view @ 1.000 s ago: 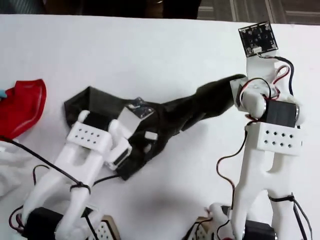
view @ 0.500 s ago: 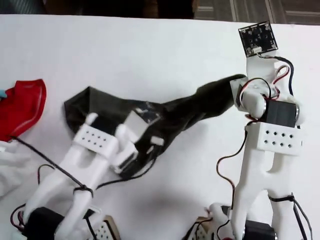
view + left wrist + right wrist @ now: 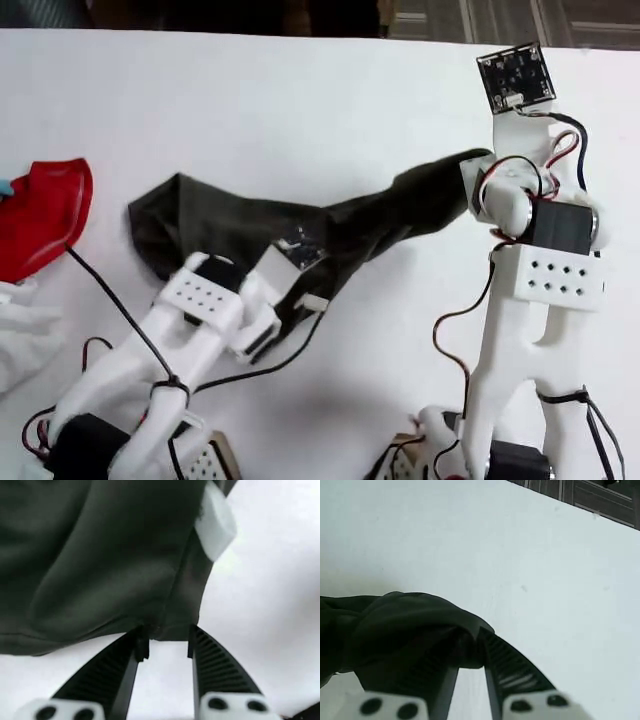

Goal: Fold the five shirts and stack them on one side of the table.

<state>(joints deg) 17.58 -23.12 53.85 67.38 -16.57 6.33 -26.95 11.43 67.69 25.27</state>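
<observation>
The dark, near-black soft cotton shirt (image 3: 240,225) lies across the middle of the white table (image 3: 300,90), one end drawn out in a rope toward the right edge. There the right claw (image 3: 470,647) is clamped on a bunched fold of it. The left claw (image 3: 165,641) stands with its jaws parted, tips at the shirt's hem on the near side, nothing pinched between them.

The cloth looks light and limp. It should sag and twist from a single pinch, so the hem or a seam corner makes the surest hold.

The rumpling hides the collar and sleeves, and I cannot tell which part the right claw holds. The left edge cuts off a crumpled red shirt (image 3: 45,215) and a white cloth (image 3: 25,335).
</observation>
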